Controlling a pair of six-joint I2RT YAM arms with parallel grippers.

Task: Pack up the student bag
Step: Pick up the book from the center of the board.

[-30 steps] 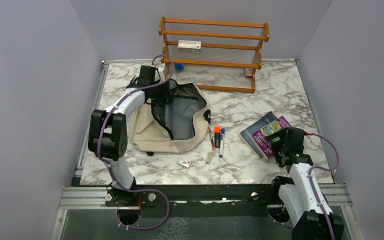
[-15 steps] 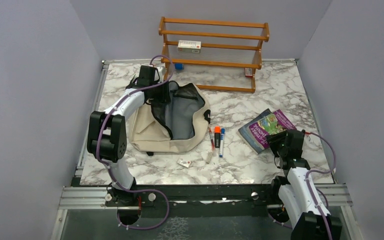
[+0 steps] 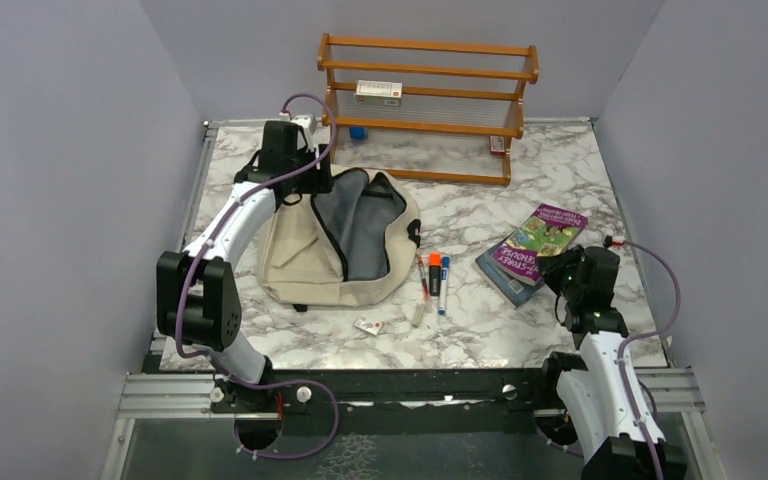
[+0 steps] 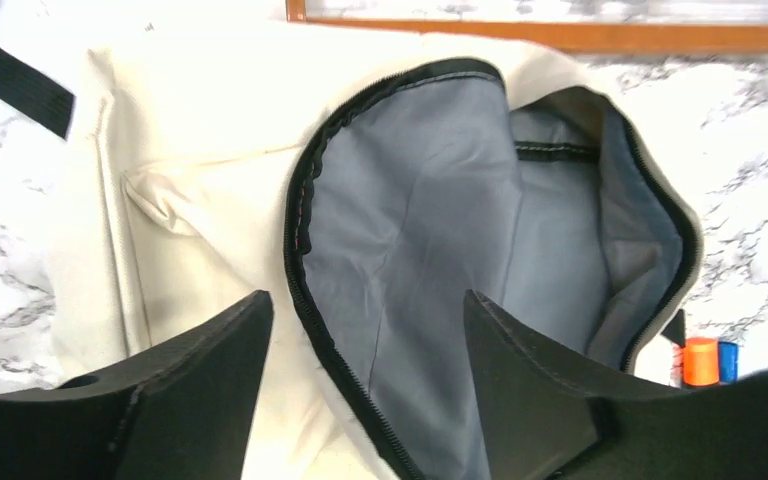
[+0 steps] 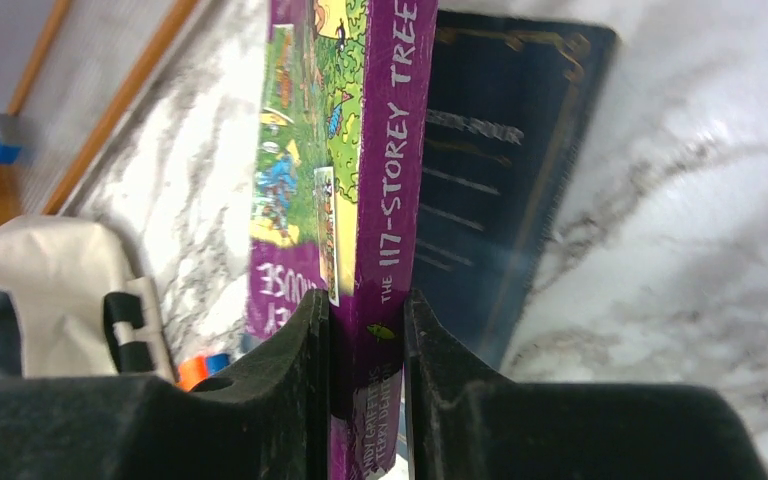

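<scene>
The student bag lies on the left of the table, cream, unzipped, its grey lining showing. My left gripper hovers over the far left edge of the opening. It is open, with the black zipper edge below the gap, apart from both fingers. My right gripper is shut on the spine of a purple book, held at its near end. The purple book is tilted up off a dark blue book that lies flat beneath it.
An orange marker, a blue marker and a red pen lie between bag and books. A small white item sits nearer the front. A wooden rack at the back holds a white box.
The left gripper opened, let go of the bag's zipper edge and rose. The right gripper closed on the purple book and tilted it up off the blue one.
</scene>
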